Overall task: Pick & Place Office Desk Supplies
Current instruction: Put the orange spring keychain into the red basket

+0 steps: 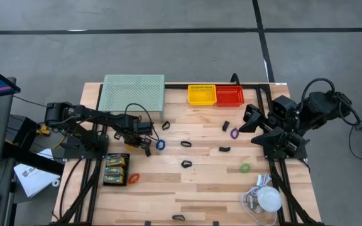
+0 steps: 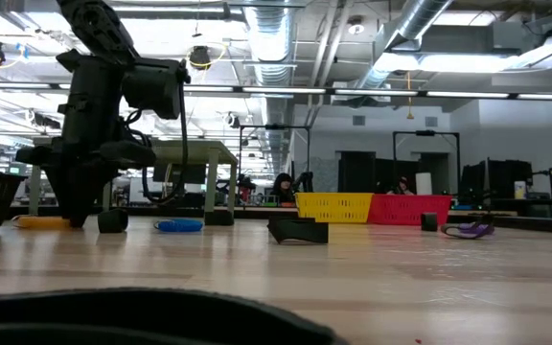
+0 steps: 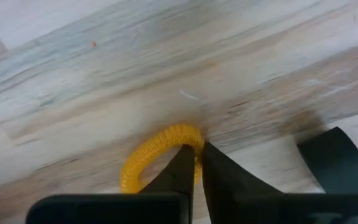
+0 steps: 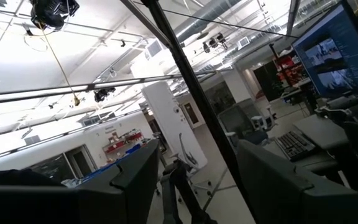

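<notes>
Barely begun: left pincer (image 3: 194, 165) closed on a yellow ring (image 3: 157, 155) at left-centre of the worktop (image 1: 206, 188), right pincer (image 1: 249, 119) open and idle at right, clips and rings scattered mid-frame, both bins apparently empty.

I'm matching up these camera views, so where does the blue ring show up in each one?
High view: blue ring on the table, left of centre.
Low view: flat on the wood, left of middle.
Left wrist view: not in it; a yellow ring shows instead.
Right wrist view: not in it.
Shared landmark: yellow basket at the table's far edge.
</notes>
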Controlling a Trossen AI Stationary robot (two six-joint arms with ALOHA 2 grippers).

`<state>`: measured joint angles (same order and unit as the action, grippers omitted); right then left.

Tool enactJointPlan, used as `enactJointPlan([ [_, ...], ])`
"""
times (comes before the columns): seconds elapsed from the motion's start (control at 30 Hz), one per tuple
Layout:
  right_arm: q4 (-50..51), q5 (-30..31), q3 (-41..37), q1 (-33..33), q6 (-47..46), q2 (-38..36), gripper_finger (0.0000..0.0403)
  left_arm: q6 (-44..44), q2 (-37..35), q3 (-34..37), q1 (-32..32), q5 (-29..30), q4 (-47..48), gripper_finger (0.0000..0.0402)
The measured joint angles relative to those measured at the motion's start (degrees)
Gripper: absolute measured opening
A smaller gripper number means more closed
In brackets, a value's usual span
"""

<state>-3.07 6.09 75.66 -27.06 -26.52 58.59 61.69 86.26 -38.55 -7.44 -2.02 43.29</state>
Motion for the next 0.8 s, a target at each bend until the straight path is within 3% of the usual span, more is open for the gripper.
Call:
enactJointPlan([
  [0.2,1.52,2.17,0.01,-1.18,0.14,0.0,0.0211,0.99,-2.45,0.34,0.39,0.47,-0.8,0.0005],
  [0.47,2.84,4.48,0.0,-3.35,0.83,0.02,0.0211,7.07,-13.4,0.26,2.9,2.25,-3.25,0.0002],
  [0.8,7.22,4.96,0.0,-4.49,-0.27,0.02,0.0211,13.77,-23.51,0.18,10.04,7.43,-24.67,0.0001],
])
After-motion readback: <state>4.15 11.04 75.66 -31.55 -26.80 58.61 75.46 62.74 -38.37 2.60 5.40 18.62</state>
